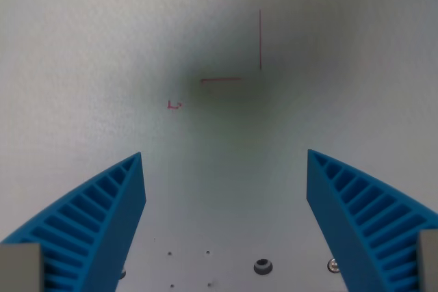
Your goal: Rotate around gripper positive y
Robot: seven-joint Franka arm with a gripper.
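Note:
My gripper [224, 156] is open and empty, with two blue ribbed fingers [102, 217] rising from the lower corners of the wrist view. The right finger [356, 210] stands far from the left one. Between and beyond them lies a pale grey-white surface [82, 66] with thin red lines [260, 39] drawn on it near the top centre. A small red mark [174, 105] sits left of centre. Nothing is held between the fingers.
A soft dark shadow [233, 80] falls on the surface around the red lines. Near the bottom edge are a dark screw hole [262, 265], a small screw [333, 264] and a few tiny dots [171, 253].

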